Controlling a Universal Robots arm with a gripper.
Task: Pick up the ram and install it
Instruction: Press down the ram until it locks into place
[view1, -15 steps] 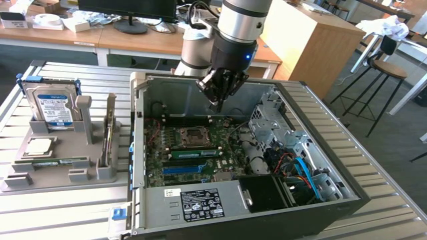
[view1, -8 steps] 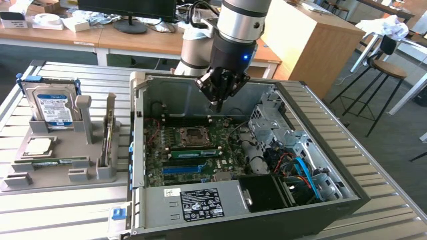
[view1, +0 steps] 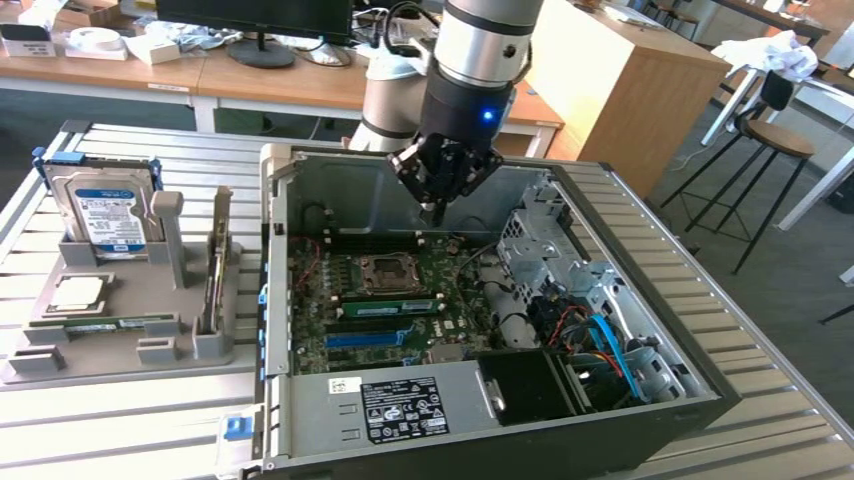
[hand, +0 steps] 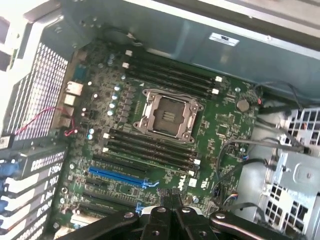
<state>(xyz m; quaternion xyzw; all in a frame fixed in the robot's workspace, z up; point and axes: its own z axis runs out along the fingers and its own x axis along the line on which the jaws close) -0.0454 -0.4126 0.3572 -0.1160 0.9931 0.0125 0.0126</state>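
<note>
Ram, a long thin green circuit-board stick (view1: 118, 322), lay in the grey holder (view1: 80, 350); the clenched, empty black tool (view1: 435, 208) hung above the motherboard (view1: 387, 300), at the ram's two o'clock.

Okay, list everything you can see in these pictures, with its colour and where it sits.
computer case: one, grey and black, open, on the table
table: one, silver slats, under everything
circuit board: one, green, inside the case
holder: one, grey, at the exterior view's left of the case
hard drive: one, silver in a blue frame, upright in the holder
processor chip: one, silver, flat in the holder
ram: one, green, lying in the holder
stool: one, black with a brown seat, exterior view's right
arm: one, silver and black, above the case
gripper: one, black, jaws shut, empty, over the circuit board
</note>
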